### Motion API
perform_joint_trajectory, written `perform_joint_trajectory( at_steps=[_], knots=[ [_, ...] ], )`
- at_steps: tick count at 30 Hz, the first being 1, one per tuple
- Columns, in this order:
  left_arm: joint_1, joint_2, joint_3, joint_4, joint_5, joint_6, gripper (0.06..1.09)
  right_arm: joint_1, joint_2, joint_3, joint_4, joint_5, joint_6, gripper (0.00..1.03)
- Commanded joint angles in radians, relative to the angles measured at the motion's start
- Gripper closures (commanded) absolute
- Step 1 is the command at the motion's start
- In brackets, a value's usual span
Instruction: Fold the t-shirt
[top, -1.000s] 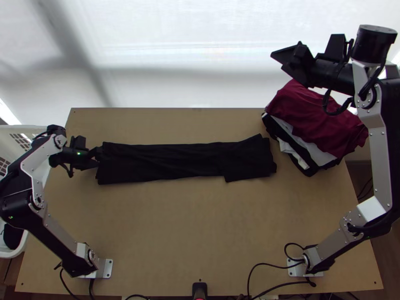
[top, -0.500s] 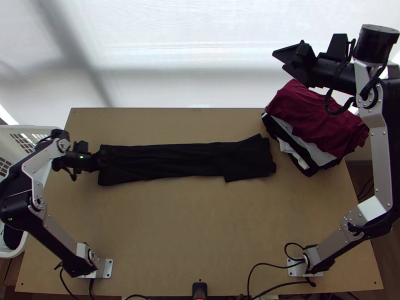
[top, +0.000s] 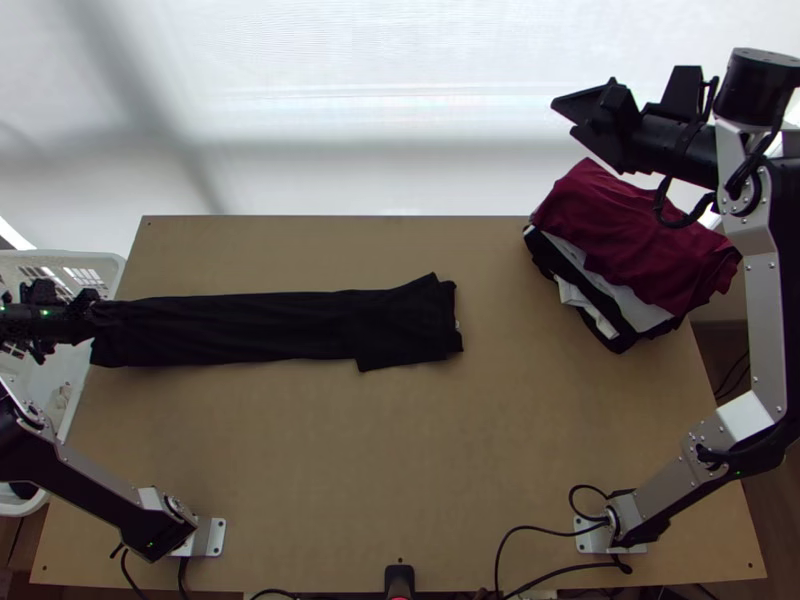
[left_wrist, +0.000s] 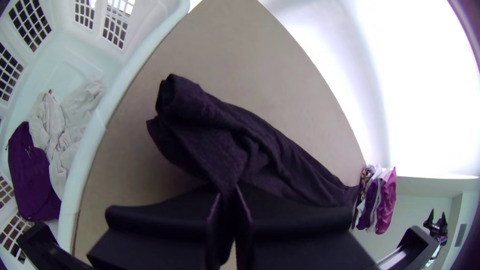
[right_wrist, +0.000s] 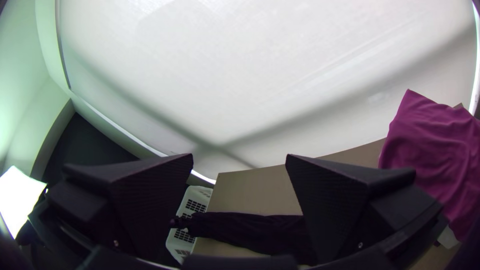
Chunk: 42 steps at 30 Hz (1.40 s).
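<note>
At the left, beside the white basket (left_wrist: 71, 200), we grip the black t-shirt's (top: 250, 328) left end between our left gripper's (top: 93, 312) fingers; the rest lies in a long, narrow strip toward mid-table. Farther right is the clothes pile (top: 640, 245); at the far right, our right gripper's (top: 563, 116) fingers stand wide apart.

Bright light glows through the far white screen (top: 400, 100), banded with soft shadow. Both wrist views bow straight edges (the corners go dark).
</note>
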Motion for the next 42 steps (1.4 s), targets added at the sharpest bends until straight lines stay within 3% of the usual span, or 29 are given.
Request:
perform_joint_trajectory(
  at_steps=[1, 7, 16, 26, 42],
  knots=[
    [-0.105, -0.117, 0.034, -0.071, 0.026, -0.034, 1.05, -0.009, -0.015, 0.005, 0.012, -0.009, 0.013, 0.16],
    [-0.412, -0.237, 0.089, -0.074, 0.033, -0.256, 1.05, -0.016, -0.020, -0.003, 0.012, -0.009, 0.013, 0.16],
    [-0.807, -0.177, 0.190, -0.005, 0.028, -0.497, 1.05, -0.033, -0.029, -0.008, 0.012, -0.009, 0.017, 0.16],
    [-0.994, -0.007, 0.339, 0.053, 0.003, -0.644, 1.05, -0.044, -0.060, -0.077, 0.012, -0.009, 0.011, 0.16],
    [-1.203, 0.225, 0.586, 0.054, -0.004, -0.733, 1.05, -0.027, -0.057, -0.081, 0.012, -0.009, 0.022, 0.15]
  ],
)
